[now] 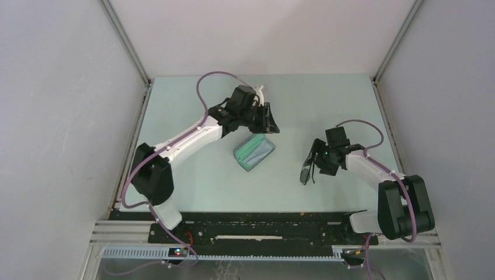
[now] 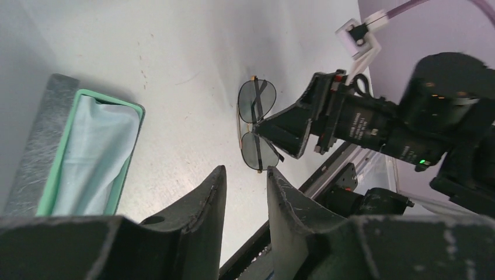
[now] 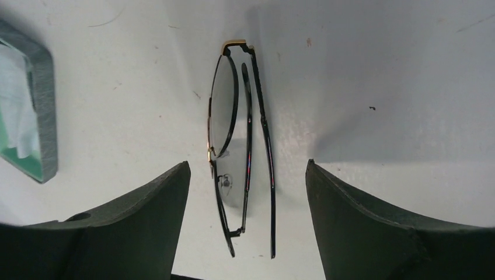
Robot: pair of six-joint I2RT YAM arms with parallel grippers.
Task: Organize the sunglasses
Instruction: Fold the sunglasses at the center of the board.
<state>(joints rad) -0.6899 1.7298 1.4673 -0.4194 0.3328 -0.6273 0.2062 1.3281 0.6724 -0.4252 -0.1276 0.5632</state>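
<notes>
The job looks about half done to my eye. The sunglasses (image 3: 239, 151) are folded, temples tucked behind the lenses, but they sit on the bare counter (image 1: 192, 186), right of its middle and somewhat nearer the near edge, not in the case (image 2: 36, 146). The right fingers (image 3: 362, 221) stand wide on either side of them, with clear gaps both ways, gripping nothing. The case lies open about the middle of the counter, apart from the glasses, with its mint lining up and a pale cloth (image 2: 93, 151) spread inside (whether the cloth belongs under or over the glasses I cannot say). The left fingers (image 2: 198, 210) hover beyond the case, toward the far edge, with only a narrow gap between them and nothing in it. What remains, as I judge it, is to take hold of the glasses, lay them in the case and probably shut it. The counter is a pale, matte sheet with light scuffs and a few dark specks. Plain grey-white walls (image 1: 58, 116) close it in on three sides, aluminium posts (image 1: 125, 41) rise from the far corners, and a black rail (image 1: 262, 230) runs along the near edge.
</notes>
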